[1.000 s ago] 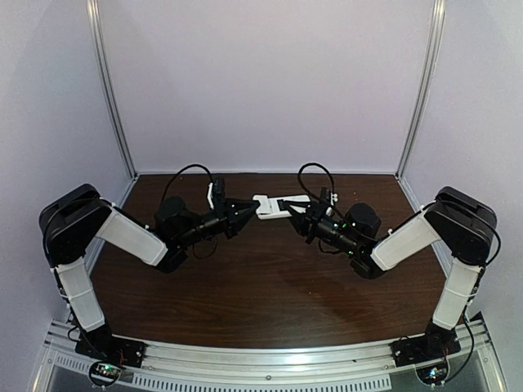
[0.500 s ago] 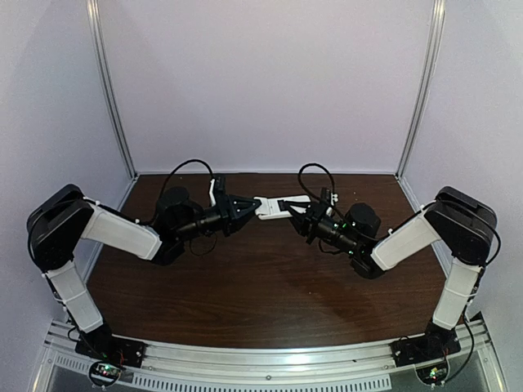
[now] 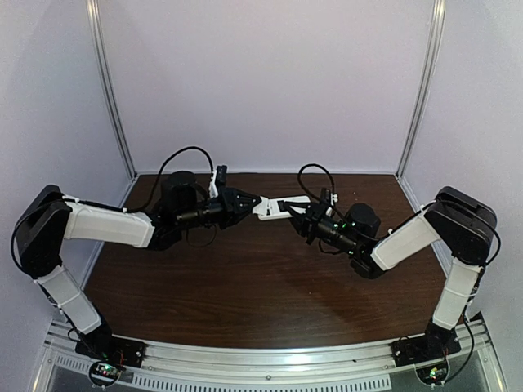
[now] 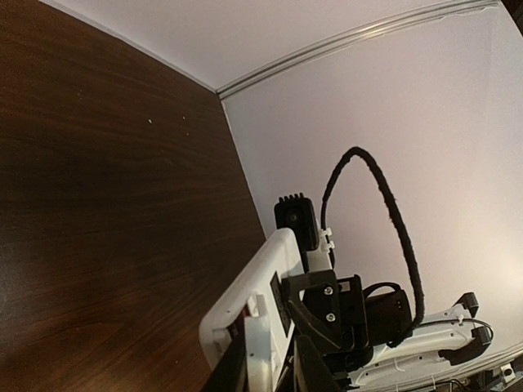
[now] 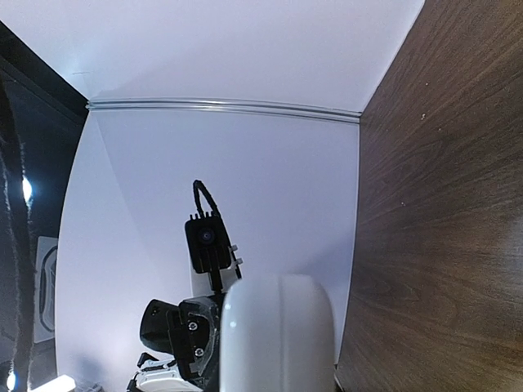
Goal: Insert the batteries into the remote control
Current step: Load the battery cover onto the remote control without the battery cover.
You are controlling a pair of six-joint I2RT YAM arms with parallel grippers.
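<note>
Flat white plastic remote control point(image 3: 268, 209) is held over the dark wood table point(image 3: 261, 286), w/ right gripper point(image 3: 290, 210) pinched shut on an end & left gripper holding a white battery at the open compartment, so loading maybe isn't done.

Overhead rear view — wrist views face-to-face

There is one remote point(image 3: 271, 207), one battery, one table point(image 3: 261, 286), and two grippers: the left gripper point(image 3: 245, 202) and the right gripper point(image 3: 296, 214).
</note>
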